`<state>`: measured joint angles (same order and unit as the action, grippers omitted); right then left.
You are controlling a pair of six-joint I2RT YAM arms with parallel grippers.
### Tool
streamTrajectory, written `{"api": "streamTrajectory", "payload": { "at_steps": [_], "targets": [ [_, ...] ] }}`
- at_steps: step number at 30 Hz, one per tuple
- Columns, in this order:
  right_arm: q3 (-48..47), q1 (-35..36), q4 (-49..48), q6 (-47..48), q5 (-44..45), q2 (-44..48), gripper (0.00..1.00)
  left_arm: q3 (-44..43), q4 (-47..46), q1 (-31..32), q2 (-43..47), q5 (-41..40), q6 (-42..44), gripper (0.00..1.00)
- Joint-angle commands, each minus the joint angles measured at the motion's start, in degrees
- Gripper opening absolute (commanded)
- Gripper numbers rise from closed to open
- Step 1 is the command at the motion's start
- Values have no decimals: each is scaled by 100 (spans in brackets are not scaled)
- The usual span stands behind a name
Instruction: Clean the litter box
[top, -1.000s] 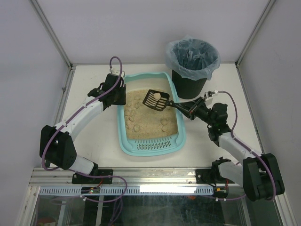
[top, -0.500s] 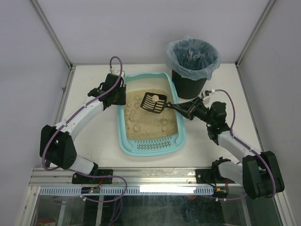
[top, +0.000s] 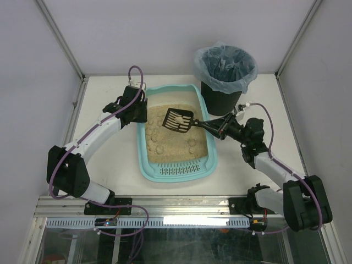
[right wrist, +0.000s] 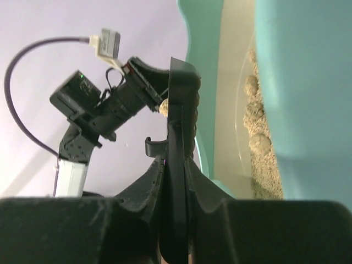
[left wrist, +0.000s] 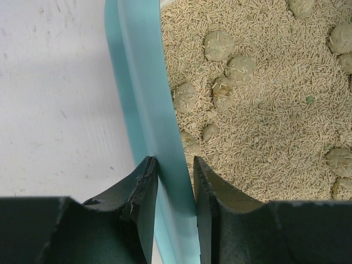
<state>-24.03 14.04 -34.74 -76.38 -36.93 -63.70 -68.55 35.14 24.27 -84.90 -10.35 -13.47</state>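
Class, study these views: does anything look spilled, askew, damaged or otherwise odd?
No litter shows spilled on the table. The litter box sits slightly skewed to the table's front edge, its left rim pinched in the left gripper. One of its fingers looks ragged along the inner edge, perhaps chipped.

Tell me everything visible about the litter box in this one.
The litter box is a light teal, plastic-looking rounded-rectangular tray with a raised rim and a slotted strip at its near end. It lies flat on the white table, holding beige pellet litter with round clumps. The left gripper grips its left rim, one finger each side. The black scoop in the right gripper hangs over its far right part.
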Motion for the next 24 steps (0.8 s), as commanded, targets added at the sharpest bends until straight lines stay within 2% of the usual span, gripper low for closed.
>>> {"api": "streamTrajectory", "payload": {
  "at_steps": [1,3,5,6,9,13,15,17,20,22,24],
  "targets": [
    [-41,-124,-570,-154,-8,149,0,-65,-209,-71,-222,133,164,16],
    [-11,-226,-346,-100,-6,239,0,-10,-209,-72,-184,123,170,16],
    [-504,188,-434,240,-671,-124,0,-4,-216,-72,-164,117,163,16],
    [-494,238,-510,239,-681,-193,0,-35,-210,-72,-171,129,161,16],
    [50,-232,-39,-72,196,398,0,-54,-209,-71,-189,187,176,18],
    [-538,176,-97,312,-637,0,0,-1,-212,-72,-106,152,169,22],
    [-169,-43,-4,16,-31,333,0,-59,-209,-71,-118,166,174,22],
    [-29,-213,133,48,143,483,0,-15,-209,-68,-116,183,172,23],
    [-747,240,-19,424,-912,-146,0,16,-217,-71,-82,160,170,27],
    [-603,164,-157,194,-721,-25,0,-58,-211,-72,-143,178,182,27],
    [-684,-115,384,350,-558,183,0,-51,-196,-71,-182,193,182,27]
  ]
}}
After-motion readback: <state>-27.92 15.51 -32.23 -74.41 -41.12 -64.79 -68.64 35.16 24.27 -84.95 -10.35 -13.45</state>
